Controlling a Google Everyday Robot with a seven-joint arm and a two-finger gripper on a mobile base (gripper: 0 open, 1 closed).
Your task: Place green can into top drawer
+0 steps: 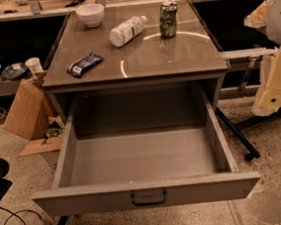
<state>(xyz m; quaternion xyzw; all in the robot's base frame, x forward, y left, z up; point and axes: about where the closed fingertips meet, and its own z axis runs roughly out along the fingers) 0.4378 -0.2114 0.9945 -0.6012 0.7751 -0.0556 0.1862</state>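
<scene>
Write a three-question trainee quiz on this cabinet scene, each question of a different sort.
1. True or false: the green can sits inside the top drawer.
2. What lies on its side between the white bowl and the green can? A) a clear bottle B) a mug C) a spoon
3. Fill in: the gripper is ____; its pale fingers show at the right edge.

Key
1. False: it stands upright on the cabinet top, and the drawer is pulled open below.
2. A
3. open
</scene>
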